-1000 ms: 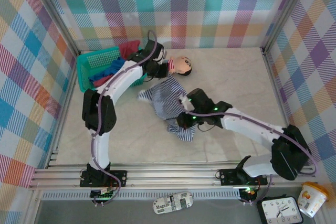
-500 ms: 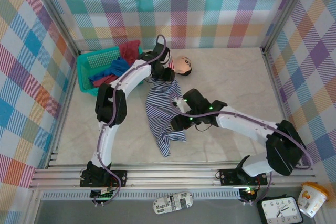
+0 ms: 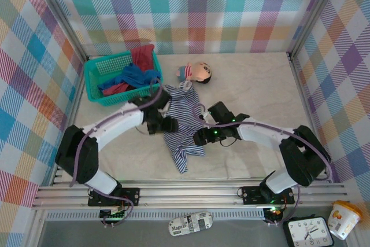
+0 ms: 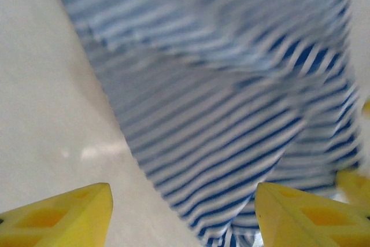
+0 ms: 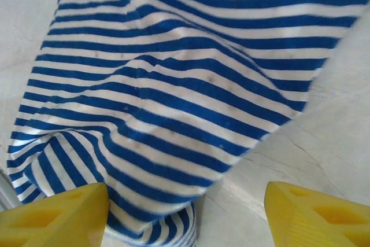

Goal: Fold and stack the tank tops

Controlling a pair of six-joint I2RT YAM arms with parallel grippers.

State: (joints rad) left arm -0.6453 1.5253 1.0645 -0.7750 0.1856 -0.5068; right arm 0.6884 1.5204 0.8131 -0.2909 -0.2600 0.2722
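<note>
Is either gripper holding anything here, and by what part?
Nothing is held. Left gripper and right gripper stand open over the striped tank top lying on the table.

The navy-and-white thin-striped sleeveless top (image 5: 173,85) is soft, matt knitted cloth, faintly pilled and rumpled. The pale marble-patterned tabletop (image 5: 324,143) is smooth and hard with a slight sheen. The teal mesh basket (image 3: 110,65) is moulded plastic. The silver frame rails (image 3: 191,192) look like brushed metal, perhaps aluminium
</note>
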